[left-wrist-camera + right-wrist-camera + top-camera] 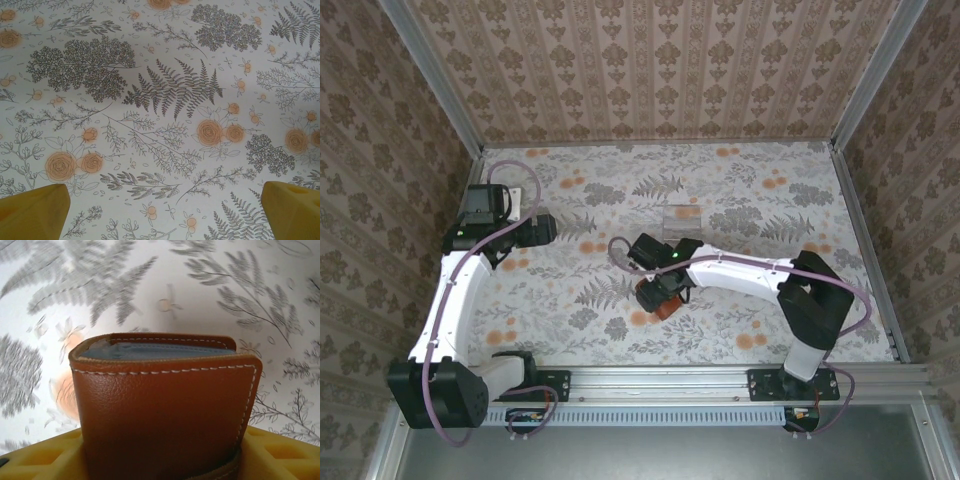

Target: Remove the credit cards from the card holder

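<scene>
Card holder [165, 415], count one, is standing on edge closest to my right wrist lens, its stitched brown face toward me. My right jaws are sitting partly closed against it. One yellow finger [40, 457] is pressing its left side and the other its right side, so I am logging it as clamped. Along its top edge a strip of grey-blue lining is showing between the two leather leaves. I cannot tell whether any credit cards are sitting inside.

In the top view the holder is sitting under my right wrist, near the middle of the flowered surface [750, 190], slightly toward the near side.

My left jaws are standing fully apart, gripping nothing. Their two yellow fingertips [35, 212] are hovering over bare print at the left rear.

Clear plastic tray [682, 220], count one, is resting just beyond my right wrist, apart from the holder.
</scene>
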Robot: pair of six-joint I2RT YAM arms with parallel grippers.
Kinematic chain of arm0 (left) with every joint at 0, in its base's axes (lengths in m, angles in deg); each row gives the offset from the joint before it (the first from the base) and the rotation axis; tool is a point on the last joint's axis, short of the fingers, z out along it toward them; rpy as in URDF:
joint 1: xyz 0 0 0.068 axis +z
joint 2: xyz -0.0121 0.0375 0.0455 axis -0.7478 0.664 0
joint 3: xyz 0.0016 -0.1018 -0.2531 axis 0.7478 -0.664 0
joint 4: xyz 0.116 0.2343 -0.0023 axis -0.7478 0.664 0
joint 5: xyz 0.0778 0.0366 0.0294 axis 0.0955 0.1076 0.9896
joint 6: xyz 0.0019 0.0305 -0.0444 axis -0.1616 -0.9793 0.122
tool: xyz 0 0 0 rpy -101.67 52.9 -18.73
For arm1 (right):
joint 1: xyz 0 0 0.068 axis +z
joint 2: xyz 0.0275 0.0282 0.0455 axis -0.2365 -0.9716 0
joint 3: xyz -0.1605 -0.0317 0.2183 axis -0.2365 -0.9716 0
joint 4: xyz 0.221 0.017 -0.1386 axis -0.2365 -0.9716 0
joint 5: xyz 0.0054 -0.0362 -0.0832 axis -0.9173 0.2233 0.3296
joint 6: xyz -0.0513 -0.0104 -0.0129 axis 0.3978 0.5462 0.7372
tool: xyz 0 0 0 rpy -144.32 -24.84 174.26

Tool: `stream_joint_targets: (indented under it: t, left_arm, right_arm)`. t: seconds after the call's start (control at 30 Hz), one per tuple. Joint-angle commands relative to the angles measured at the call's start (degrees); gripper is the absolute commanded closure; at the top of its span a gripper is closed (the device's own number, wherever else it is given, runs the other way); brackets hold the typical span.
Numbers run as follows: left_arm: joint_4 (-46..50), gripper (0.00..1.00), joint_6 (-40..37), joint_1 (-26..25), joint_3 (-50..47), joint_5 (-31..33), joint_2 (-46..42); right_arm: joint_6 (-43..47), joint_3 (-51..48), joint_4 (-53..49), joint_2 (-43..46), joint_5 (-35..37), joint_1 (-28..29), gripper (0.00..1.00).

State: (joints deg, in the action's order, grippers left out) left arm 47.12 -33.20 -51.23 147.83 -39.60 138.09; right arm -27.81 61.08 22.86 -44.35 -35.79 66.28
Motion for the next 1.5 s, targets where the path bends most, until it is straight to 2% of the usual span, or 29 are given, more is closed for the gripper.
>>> stream_joint_targets:
  t: [0.0,0.2,0.3,0.47,0.6,0.8,1.0,1.1,1.27,1.47]
  left_arm:
    - [-0.23,0.0,-0.34,0.48,-0.77,0.48,-1.1]
    - [0.71,0.0,0.57,0.07,-0.5,0.72,-0.38]
    - [1.34,0.0,1.39,-0.79,-0.57,1.13,-0.09]
    - [0.32,0.0,4.78,-2.38,-0.31,-2.84,1.34]
    - [-1.26,0.0,7.88,-6.02,-0.65,-3.68,2.93]
    - [-6.88,0.0,14.39,-11.77,-3.98,-8.27,5.51]
    - [-8.76,0.03,18.54,-19.12,-4.05,-8.02,10.02]
    - [-11.73,0.13,21.94,-22.38,-4.66,-9.78,11.85]
    - [-18.9,0.37,27.41,-27.63,-6.27,-13.35,15.14]
    - [-23.99,0.54,31.64,-32.86,-7.12,-12.84,20.11]
  right_arm:
    - [-21.62,2.37,-5.23,-2.16,2.87,-0.64,0.34]
    - [-32.22,5.04,-7.78,-6.23,6.62,-1.73,0.29]
    - [-33.05,6.47,-8.66,-8.63,8.62,-2.47,0.27]
    - [-32.41,8.51,-7.47,-12.27,8.85,-3.62,0.25]
    - [-32.15,10.03,-7.66,-13.86,8.55,-3.91,0.2]
    - [-30.58,10.58,-8.84,-11.07,8.68,-4.45,0.08]
    - [-29.52,6.3,-6.0,-4.2,5.99,-6.17,0.09]
    - [-28.61,2.78,-3.33,-0.19,3.19,-7.54,0.1]
    - [-27.75,-4.04,1.67,4.01,-2.99,-10.93,0.17]
    - [-27.8,-9.17,5.54,6.81,-6.74,-12.67,0.24]
